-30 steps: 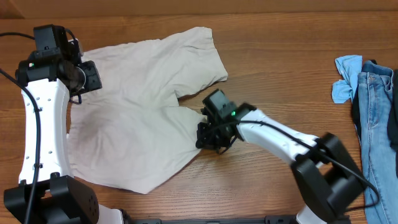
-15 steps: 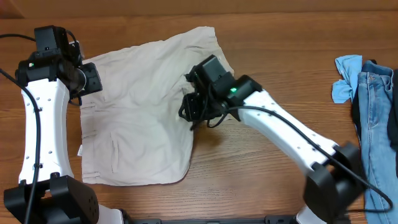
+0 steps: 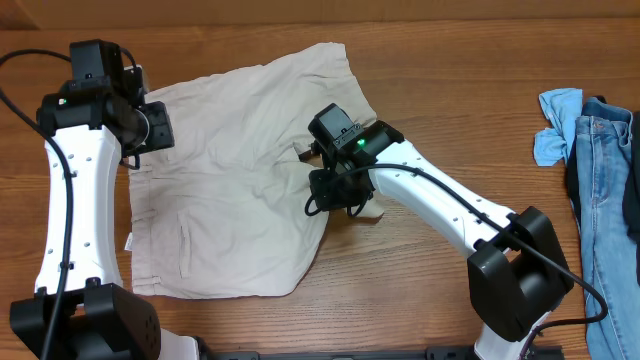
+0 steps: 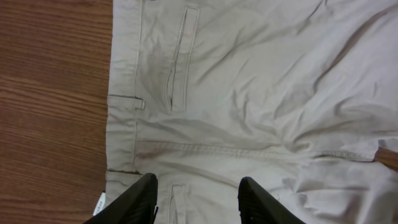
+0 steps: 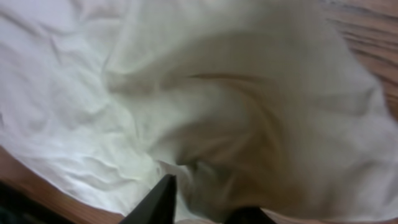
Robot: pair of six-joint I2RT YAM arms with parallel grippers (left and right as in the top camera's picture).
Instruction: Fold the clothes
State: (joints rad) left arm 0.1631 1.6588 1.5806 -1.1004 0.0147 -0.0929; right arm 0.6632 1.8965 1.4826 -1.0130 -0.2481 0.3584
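Observation:
The pale beige shorts (image 3: pixel 230 170) lie wrinkled on the wooden table, one leg folded over toward the middle. My left gripper (image 3: pixel 150 130) is open and empty, hovering over the waistband and back pocket (image 4: pixel 177 68) at the shorts' left side; its fingertips (image 4: pixel 196 199) frame a back pocket. My right gripper (image 3: pixel 335 192) is at the folded leg's right edge. In the right wrist view its fingers (image 5: pixel 205 208) stand apart with bunched fabric (image 5: pixel 186 93) between them; the view is blurred.
A pair of blue jeans (image 3: pixel 605 200) and a light blue cloth (image 3: pixel 555 125) lie at the table's right edge. Bare wood (image 3: pixel 450 100) lies between them and the shorts. The arm bases stand at the front edge.
My right gripper carried the shorts' leg up and left over the other half, then drew back down and right. The shorts now lie with the waistband straighter. My left gripper shifted slightly right.

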